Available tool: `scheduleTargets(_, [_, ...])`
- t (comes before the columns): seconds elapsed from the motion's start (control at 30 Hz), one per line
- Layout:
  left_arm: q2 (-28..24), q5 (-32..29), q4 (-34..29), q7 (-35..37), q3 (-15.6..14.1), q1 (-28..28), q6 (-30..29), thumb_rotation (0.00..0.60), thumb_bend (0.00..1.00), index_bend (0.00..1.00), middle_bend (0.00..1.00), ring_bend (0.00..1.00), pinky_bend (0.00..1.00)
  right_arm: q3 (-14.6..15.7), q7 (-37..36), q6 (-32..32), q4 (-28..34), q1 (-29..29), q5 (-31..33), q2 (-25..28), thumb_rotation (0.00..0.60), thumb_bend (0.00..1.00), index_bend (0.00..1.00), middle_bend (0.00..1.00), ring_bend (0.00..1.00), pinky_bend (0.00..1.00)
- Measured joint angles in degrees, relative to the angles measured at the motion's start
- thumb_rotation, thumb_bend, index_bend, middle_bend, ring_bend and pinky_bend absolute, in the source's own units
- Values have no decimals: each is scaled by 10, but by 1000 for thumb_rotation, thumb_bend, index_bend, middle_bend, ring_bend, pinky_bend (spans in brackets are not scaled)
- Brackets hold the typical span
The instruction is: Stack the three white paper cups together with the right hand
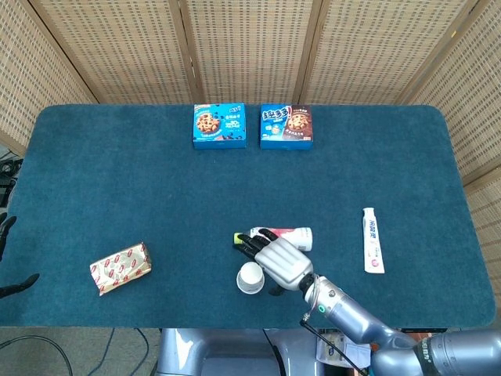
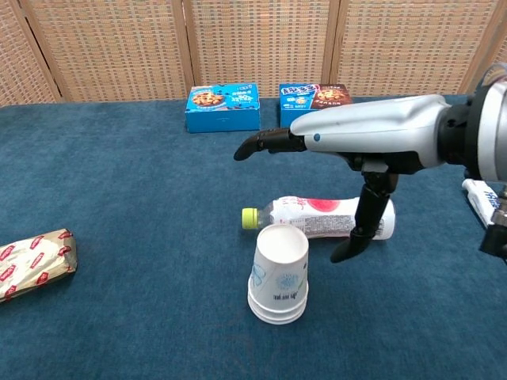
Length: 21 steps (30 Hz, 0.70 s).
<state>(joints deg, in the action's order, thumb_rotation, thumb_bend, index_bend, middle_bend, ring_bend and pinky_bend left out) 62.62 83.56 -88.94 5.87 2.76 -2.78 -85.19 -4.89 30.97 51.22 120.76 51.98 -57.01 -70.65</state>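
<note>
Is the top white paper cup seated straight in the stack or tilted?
Seated straight: white paper cup stack stands upright, rims nested, right hand open above the bottle.

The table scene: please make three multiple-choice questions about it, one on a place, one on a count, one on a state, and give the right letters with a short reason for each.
1. Where does the bottle lie?
A. just behind the cup stack
B. on the blue boxes
C. beside the foil packet

2. How many blue boxes stand at the far edge of the table?
A. one
B. two
C. three

3. What is the state of the right hand?
A. gripping a cup
B. open, holding nothing
C. pressing on the bottle

Answers: 1 A, the bottle lies on its side right behind the stack. 2 B, the chest view shows two side by side. 3 B, its fingers are spread above the bottle, away from the stack.
</note>
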Motion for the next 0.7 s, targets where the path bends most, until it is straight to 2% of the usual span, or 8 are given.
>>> scheduleTargets(0.17, [0,0,1,2,0,0,-1,600,134,0,0,0,0,4,2,30,15,-10,-29,23,600,0,0,0,0,0])
scheduleTargets(0.37, [2,5,2,0,-1,1,-5,600,134,0,0,0,0,21,-35,82,9,-57,-132,58,600,0,0,0,0,0])
scheduleTargets(0.53, [13,11,6,-19,-1,2,-14,600,133,0,0,0,0,51,-142,182,-61,-135,-272,81,600,0,0,0,0,0])
scheduleTargets(0.6, [18,14,7,-25,-1,2,-18,600,134,0,0,0,0,61,-188,234,-107,-170,-312,85,600,0,0,0,0,0])
scheduleTargets(0.7, [25,20,10,-31,-2,3,-24,600,135,0,0,0,0,71,-225,305,-173,-223,-336,83,600,0,0,0,0,0])
